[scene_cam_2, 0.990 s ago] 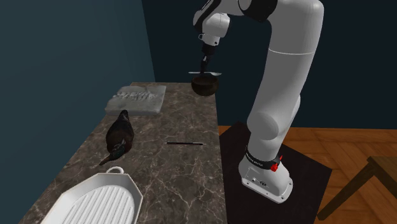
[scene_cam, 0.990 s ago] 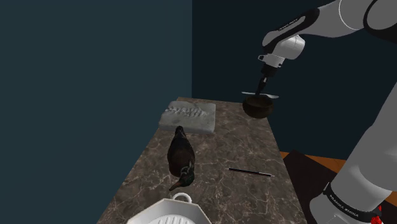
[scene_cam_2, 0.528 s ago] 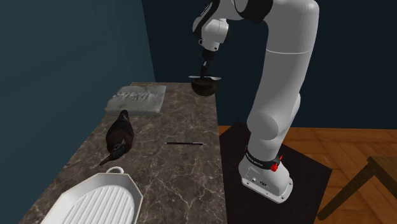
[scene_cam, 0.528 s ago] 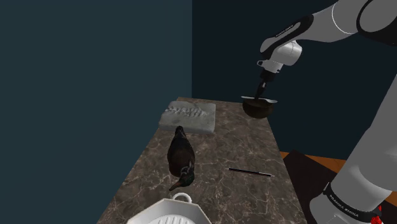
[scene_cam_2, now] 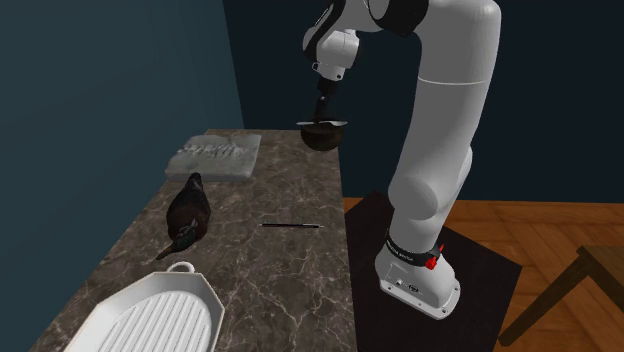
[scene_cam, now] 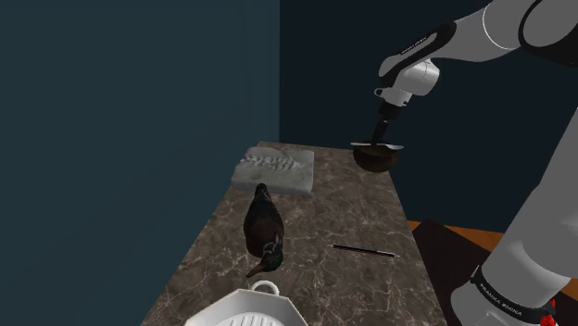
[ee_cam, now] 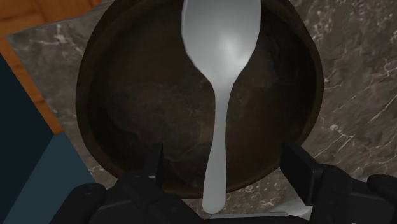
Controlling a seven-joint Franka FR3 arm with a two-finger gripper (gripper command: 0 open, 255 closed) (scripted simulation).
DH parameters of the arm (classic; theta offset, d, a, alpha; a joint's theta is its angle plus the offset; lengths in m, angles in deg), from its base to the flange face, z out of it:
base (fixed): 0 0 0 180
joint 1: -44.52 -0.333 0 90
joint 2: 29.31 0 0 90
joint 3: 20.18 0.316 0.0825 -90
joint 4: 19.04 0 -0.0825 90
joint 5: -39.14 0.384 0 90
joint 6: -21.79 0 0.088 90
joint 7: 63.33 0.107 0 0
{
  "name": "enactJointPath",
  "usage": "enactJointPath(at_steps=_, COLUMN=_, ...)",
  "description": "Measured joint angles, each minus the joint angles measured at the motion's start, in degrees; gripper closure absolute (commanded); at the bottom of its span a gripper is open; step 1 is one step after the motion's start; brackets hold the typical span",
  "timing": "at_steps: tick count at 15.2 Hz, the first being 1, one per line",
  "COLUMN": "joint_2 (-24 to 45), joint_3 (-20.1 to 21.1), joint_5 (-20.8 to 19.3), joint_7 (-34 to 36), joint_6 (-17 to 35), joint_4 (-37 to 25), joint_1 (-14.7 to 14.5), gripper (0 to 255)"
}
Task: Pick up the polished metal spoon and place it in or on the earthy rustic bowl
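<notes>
The bowl (ee_cam: 127,95) is dark brown and rough-looking, round and deep. It stands upright at the far end of the worktop (scene_cam: 324,222), close to the edge on the shoulder view's right. The spoon (ee_cam: 219,76) — smooth, pale silver — lies across the bowl's mouth, scoop at one rim, handle tip just past the opposite one.

My gripper (scene_cam: 378,134) hangs just over the brown bowl (scene_cam: 375,158) at the far end of the marble counter (scene_cam: 315,241). Its fingers stand apart, and the spoon (ee_cam: 219,57) lies across the bowl between them, untouched. Straight above I have open room. The dark teal wall (scene_cam: 139,111) hems the counter along the shoulder view's left. A grey ridged slab (scene_cam: 274,170) sits well apart from the bowl. Nearer me stand a black bird figurine (scene_cam: 263,227), a thin dark rod (scene_cam: 364,250) and a white ridged dish (scene_cam: 250,310). Bare marble lies between bird and bowl.
</notes>
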Motion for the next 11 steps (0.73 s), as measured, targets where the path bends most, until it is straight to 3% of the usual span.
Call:
enactJointPath(at_steps=3, joint_2=0.00, joint_3=0.00, joint_5=0.00, joint_7=0.00, joint_6=0.01, joint_4=0.00, joint_1=0.00, gripper=0)
enactJointPath(at_steps=7, joint_2=-2.84, joint_3=-0.83, joint_5=-2.70, joint_7=1.57, joint_6=-4.63, joint_4=-2.48, joint_1=0.39, gripper=0)
enactJointPath(at_steps=11, joint_2=-3.51, joint_3=-0.92, joint_5=-3.41, joint_7=2.20, joint_6=-6.07, joint_4=-3.40, joint_1=0.42, gripper=0)
